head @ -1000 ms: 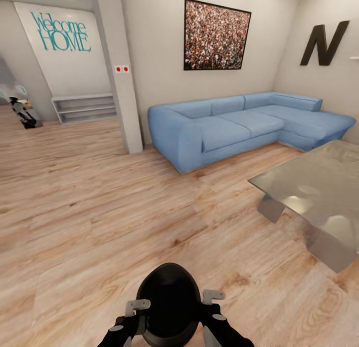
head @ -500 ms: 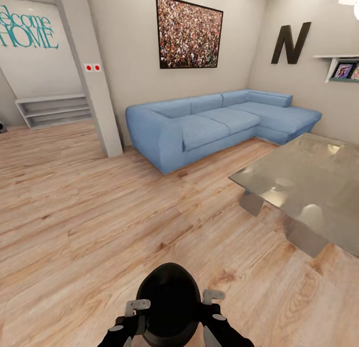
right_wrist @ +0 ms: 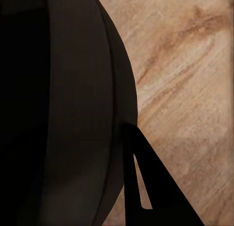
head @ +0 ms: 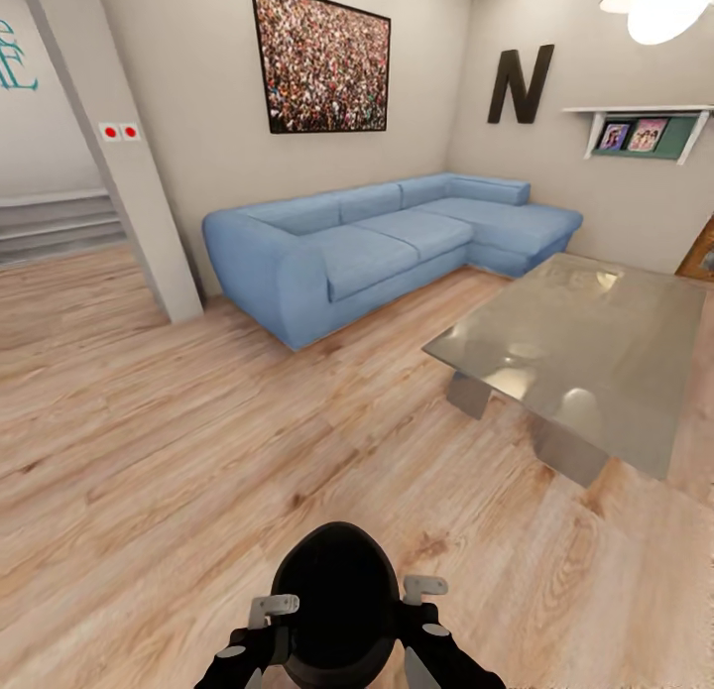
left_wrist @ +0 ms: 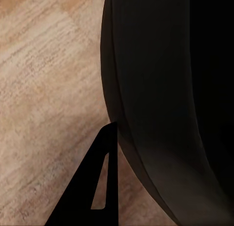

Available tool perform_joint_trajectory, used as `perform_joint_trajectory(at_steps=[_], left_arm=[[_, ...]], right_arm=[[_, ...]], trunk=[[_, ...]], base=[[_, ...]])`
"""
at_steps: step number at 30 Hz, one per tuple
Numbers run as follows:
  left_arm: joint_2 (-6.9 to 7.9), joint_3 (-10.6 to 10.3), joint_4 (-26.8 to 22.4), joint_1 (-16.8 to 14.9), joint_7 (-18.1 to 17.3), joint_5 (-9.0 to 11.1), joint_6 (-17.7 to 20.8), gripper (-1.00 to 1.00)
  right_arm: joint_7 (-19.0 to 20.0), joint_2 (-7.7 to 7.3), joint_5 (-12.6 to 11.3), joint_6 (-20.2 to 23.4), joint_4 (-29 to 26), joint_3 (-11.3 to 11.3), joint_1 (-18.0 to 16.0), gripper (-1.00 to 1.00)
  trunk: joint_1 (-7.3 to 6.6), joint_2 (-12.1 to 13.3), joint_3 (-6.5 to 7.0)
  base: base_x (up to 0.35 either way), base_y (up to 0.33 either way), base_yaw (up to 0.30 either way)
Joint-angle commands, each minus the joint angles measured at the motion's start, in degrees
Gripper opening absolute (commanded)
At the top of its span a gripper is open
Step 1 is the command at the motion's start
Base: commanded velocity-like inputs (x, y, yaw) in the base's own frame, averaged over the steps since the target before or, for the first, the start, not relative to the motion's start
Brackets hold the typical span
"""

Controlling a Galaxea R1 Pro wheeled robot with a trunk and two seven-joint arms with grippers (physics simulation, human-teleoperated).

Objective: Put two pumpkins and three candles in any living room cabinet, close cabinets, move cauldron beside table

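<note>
The cauldron (head: 335, 595), a round black pot, hangs low in front of me over the wooden floor in the head view. My left gripper (head: 273, 610) grips its left rim and my right gripper (head: 421, 590) its right rim. Close up in the left wrist view, the cauldron's dark wall (left_wrist: 161, 89) has one black finger (left_wrist: 92, 192) against its outside. The right wrist view shows the same wall (right_wrist: 73, 113) and a finger (right_wrist: 146, 187). The table (head: 585, 342), with a shiny grey top and slanted legs, stands to the front right. Pumpkins, candles and cabinet are out of view.
A blue corner sofa (head: 377, 238) lines the back wall, behind the table. A grey pillar (head: 119, 154) stands at the left. Bare wooden floor (head: 198, 451) stretches between me, the sofa and the table. A wall shelf (head: 640, 129) and a ceiling lamp (head: 659, 0) are at the upper right.
The whole view has swung to the right: sofa, pillar and table slid left in the picture and more of the table shows. Cauldron and both grippers keep their place before me.
</note>
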Motion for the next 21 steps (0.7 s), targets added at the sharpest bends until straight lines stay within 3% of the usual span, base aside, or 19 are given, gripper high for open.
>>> perform_joint_trajectory(at_steps=[1, 21], left_arm=[[0.03, -0.6, -0.2, 0.0, 0.2, 1.2, 0.2, -1.00], [0.03, -0.6, -0.2, 0.0, 0.2, 1.2, 0.2, -1.00]], right_arm=[[1.2, 0.00, -0.5, 0.2, -1.4, 0.2, -0.1, -1.00], [1.2, 0.00, -0.5, -0.4, -1.3, 0.2, -0.1, -1.00]], trunk=[[0.00, 0.0, -0.07], [0.00, 0.0, -0.56]], base=[[0.085, 0.163, -0.256], [0.099, 0.175, -0.256]])
